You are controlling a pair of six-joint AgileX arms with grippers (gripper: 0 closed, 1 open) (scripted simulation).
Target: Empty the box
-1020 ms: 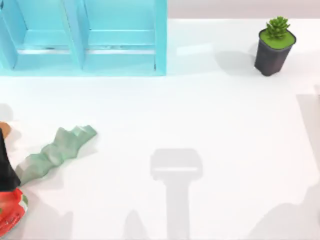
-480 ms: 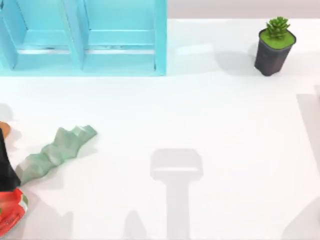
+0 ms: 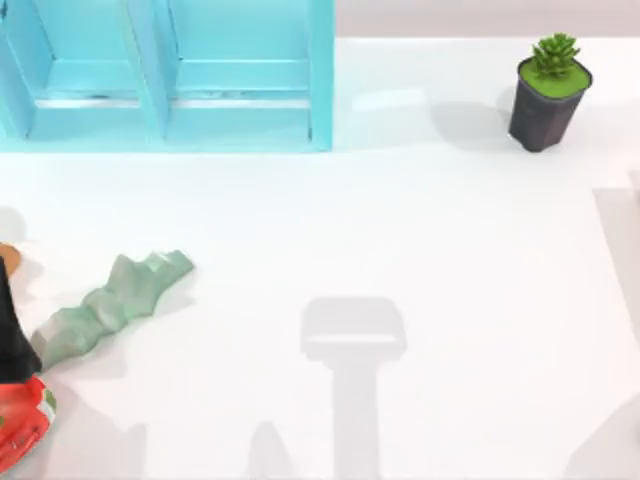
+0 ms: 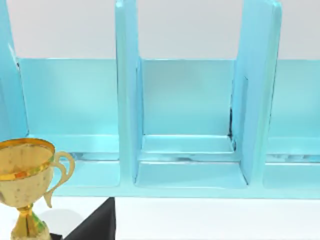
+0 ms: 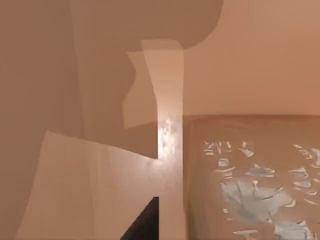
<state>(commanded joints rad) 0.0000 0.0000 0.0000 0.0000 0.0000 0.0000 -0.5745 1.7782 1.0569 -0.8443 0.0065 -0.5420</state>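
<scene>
In the right wrist view, brown cardboard-like panels (image 5: 100, 190) and a brown face with pale print (image 5: 260, 190) lie close in front; they look like the box. A dark part of my right gripper (image 5: 142, 222) shows at that picture's edge. A green jagged object (image 3: 110, 305) lies on the white table at the left. The left wrist view faces a light blue compartmented shelf (image 4: 190, 150), with a gold trophy (image 4: 25, 175) beside it. A dark part of my left gripper (image 4: 95, 225) shows there.
The blue shelf (image 3: 170, 75) stands at the table's back left. A potted plant (image 3: 548, 90) stands at the back right. At the left edge sit a black shape (image 3: 12, 335) and a red object (image 3: 20, 425). Grey arm shadows fall on the table's front.
The grey shadow at the table's front right corner has shrunk toward the right edge. The objects on the table have not moved.
</scene>
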